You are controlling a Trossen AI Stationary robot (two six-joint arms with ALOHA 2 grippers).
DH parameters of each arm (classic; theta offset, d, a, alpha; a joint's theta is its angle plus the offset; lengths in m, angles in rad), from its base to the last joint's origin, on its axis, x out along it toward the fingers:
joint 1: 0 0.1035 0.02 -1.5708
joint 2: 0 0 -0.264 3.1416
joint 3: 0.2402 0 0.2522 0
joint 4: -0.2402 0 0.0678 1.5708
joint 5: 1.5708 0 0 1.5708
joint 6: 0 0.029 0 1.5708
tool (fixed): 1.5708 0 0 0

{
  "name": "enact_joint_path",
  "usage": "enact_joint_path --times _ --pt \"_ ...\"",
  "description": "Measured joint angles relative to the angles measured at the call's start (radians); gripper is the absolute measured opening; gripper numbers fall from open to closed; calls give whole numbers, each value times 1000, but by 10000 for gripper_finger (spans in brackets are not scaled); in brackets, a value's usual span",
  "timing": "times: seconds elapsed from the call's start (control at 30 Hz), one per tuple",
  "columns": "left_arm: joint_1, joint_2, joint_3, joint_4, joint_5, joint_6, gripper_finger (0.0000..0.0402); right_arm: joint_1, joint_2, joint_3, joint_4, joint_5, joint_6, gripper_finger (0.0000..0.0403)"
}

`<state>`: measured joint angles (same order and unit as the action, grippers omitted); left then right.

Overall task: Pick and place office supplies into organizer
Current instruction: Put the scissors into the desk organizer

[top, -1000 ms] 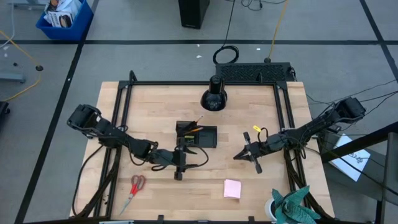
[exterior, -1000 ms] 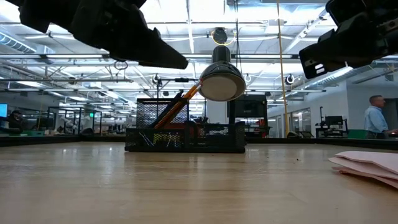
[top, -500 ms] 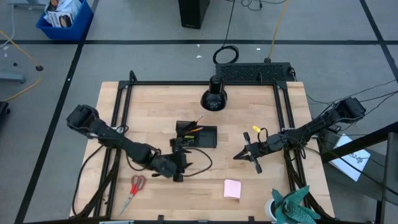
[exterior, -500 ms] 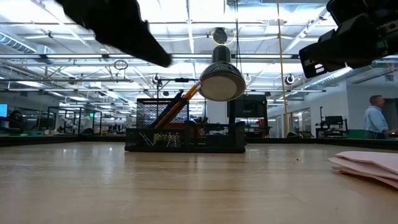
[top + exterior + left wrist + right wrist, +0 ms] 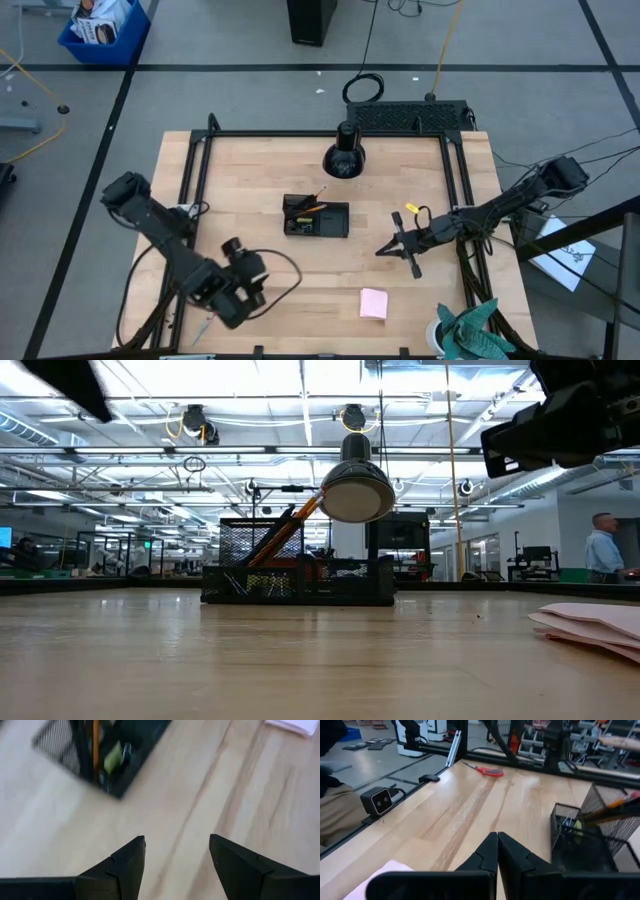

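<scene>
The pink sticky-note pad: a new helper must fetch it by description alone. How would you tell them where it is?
Start at the wooden table and find the black mesh organizer near its middle. The pink sticky-note pad lies flat toward the near edge, to the organizer's right. It is the only pale pink square; the organizer nearby is black.

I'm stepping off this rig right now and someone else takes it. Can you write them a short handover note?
Left claw: open, empty, at the table's front left near the scissors.
Right claw: shut, empty, waiting right of the organizer.
Done: an orange pencil leans in the organizer's taller end; yellow-green bits lie inside too.
Left: scissors at the front left edge, pink sticky-note pad at front centre-right. The yellow item near the right arm is too small to identify.
</scene>
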<state>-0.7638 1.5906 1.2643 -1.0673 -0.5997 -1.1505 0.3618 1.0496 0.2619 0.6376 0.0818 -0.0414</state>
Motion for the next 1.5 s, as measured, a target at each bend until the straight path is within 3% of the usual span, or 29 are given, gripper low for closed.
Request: enact_joint_path --times 0.23,0.53,0.83,1.5 --pt "-92 0 -72 -40 116 -340 227 -38 -62 0 -2 -4 -27 4" --pt "-167 0 -200 -40 383 -733 227 -122 -188 -80 -6 -6 -31 4" --pt "-230 1 -212 -30 411 -1075 227 -179 -245 -99 -6 -8 -24 4" --pt "-253 157 -213 29 451 -1001 227 -179 -246 -99 13 -5 -27 4"
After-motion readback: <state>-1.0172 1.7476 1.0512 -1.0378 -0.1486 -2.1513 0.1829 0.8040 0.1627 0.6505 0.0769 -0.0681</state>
